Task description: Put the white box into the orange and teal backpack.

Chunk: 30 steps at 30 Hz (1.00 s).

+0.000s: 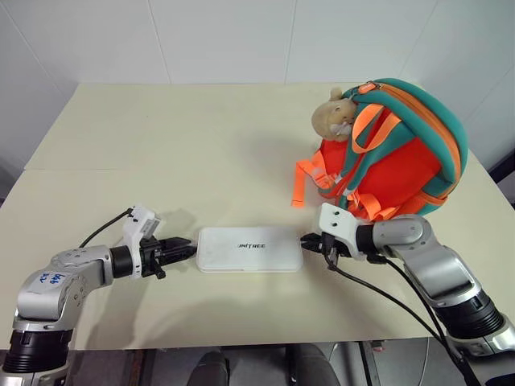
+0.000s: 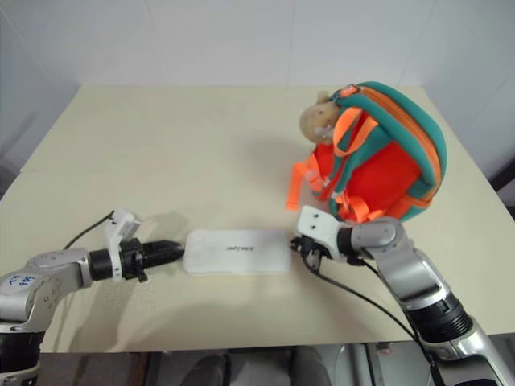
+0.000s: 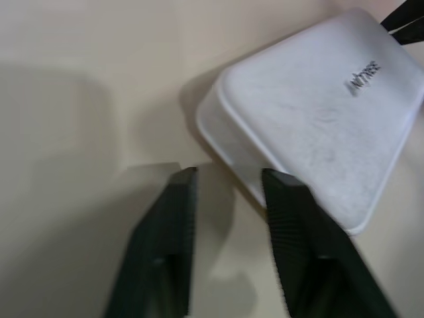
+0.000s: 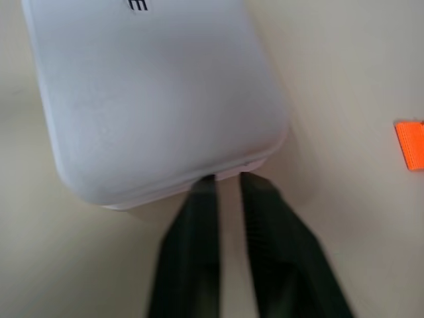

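White box [image 1: 250, 248] lies flat on the cream table [image 1: 161, 145], near the front edge, dark lettering face up, long sides running left-right. Nothing is lifting it.

Left gripper [image 1: 187, 251] sits at the box's left short end, fingers [image 3: 291, 225] apart with a clear gap; one finger is against or just over the box's near corner, the other over bare table. No clamp on the box.

Right gripper [image 1: 309, 240] sits at the right short end, fingers [image 4: 199, 218] slightly apart, narrow gap, tips right at the box's edge; can't tell if they touch. Not clamped on anything.

Orange and teal backpack [image 1: 402, 149] stands upright behind the right gripper, only a short gap from the box. Tan plush toy [image 1: 334, 114] hangs at its upper left, loose orange webbing strap [image 1: 302, 181] trails down onto the table.
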Each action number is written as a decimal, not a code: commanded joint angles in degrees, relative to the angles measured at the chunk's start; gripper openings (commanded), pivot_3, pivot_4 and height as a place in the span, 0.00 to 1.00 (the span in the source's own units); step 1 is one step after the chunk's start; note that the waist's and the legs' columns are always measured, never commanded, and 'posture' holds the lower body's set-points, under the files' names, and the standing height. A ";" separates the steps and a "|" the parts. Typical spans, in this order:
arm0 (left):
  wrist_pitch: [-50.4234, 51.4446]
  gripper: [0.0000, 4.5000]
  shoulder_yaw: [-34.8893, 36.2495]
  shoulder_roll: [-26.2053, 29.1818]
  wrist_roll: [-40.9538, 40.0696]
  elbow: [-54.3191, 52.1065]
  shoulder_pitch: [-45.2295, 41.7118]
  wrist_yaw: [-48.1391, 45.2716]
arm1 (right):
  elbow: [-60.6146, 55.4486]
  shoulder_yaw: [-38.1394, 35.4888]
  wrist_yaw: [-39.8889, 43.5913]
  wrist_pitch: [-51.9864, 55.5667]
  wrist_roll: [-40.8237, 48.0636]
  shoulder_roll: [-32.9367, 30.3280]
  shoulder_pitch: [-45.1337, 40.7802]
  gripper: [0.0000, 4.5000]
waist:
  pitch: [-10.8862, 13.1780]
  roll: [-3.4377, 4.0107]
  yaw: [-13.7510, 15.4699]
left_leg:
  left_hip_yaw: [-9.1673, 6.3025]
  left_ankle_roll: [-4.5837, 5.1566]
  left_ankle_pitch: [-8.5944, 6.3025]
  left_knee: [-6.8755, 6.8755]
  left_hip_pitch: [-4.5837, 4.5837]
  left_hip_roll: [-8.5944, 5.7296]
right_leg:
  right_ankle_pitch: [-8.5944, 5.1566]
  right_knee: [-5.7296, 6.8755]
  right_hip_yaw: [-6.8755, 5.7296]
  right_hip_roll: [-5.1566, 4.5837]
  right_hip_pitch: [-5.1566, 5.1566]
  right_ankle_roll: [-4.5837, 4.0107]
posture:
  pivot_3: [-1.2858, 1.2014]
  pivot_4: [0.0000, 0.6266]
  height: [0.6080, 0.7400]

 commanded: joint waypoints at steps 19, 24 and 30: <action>-4.45 1.00 4.83 9.09 0.03 9.41 -1.12 -3.14 | -3.50 -4.90 -1.91 -1.59 0.89 -7.20 3.06 0.99 | 0.00 0.00 -0.02 | 0.02 0.06 -0.03 -0.01 0.00 0.00 | 0.00 -0.01 0.00 0.00 0.00 0.00 | 0.52 0.24 1.00; 0.38 1.00 6.35 6.96 -5.06 8.29 -1.26 -4.05 | -1.96 -3.34 -5.36 -6.17 -1.29 -4.91 3.07 0.99 | 0.00 0.00 -0.05 | 0.03 0.06 -0.03 0.00 0.02 0.01 | 0.00 0.03 0.00 0.00 0.00 0.00 | 0.52 0.24 1.00; 10.21 1.00 8.51 2.98 -12.19 10.01 -3.04 -1.56 | 1.17 0.45 -8.87 -10.36 -5.02 -0.95 2.30 0.99 | -0.01 -0.01 -0.03 | 0.02 0.06 -0.03 0.02 0.01 0.01 | 0.00 0.03 0.01 0.00 0.00 0.01 | 0.52 0.24 1.00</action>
